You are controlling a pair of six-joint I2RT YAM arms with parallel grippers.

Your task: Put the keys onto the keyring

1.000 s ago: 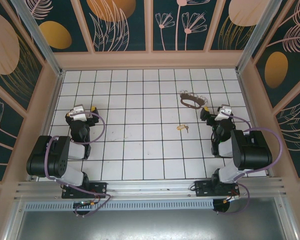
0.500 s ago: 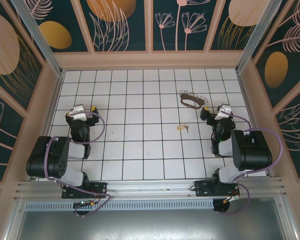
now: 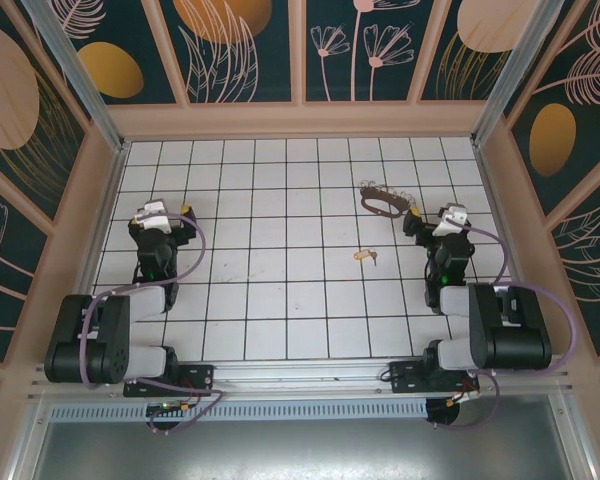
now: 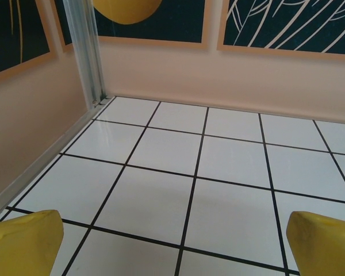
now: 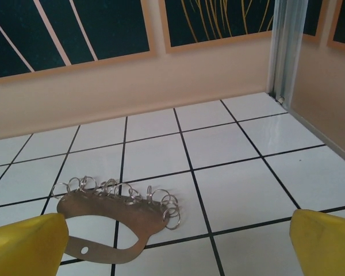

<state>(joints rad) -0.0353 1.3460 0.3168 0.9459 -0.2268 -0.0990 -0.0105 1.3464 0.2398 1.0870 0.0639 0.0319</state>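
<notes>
The key [image 3: 365, 255], small and brass-coloured, lies flat on the white tiled floor right of centre. The keyring [image 3: 384, 201] is a brown oval loop with silvery rings along its far edge, lying about two tiles behind the key. In the right wrist view the keyring [image 5: 127, 207] lies just ahead and left of my right gripper [image 5: 175, 247], whose yellow fingertips [image 5: 26, 244] stand wide apart with nothing between them. From above, my right gripper [image 3: 440, 216] sits just right of the keyring. My left gripper [image 3: 160, 216] is open over bare tiles at the left, its fingertips [image 4: 23, 241] spread wide with nothing between them.
Peach side walls [image 3: 98, 190] and a back wall [image 3: 300, 120] enclose the floor. A metal corner post [image 4: 86, 52] stands ahead-left of the left gripper; another post [image 5: 284, 46] stands ahead-right of the right one.
Both arms have raised their grippers a little, with hardly any sideways movement. Key and keyring have not moved.
</notes>
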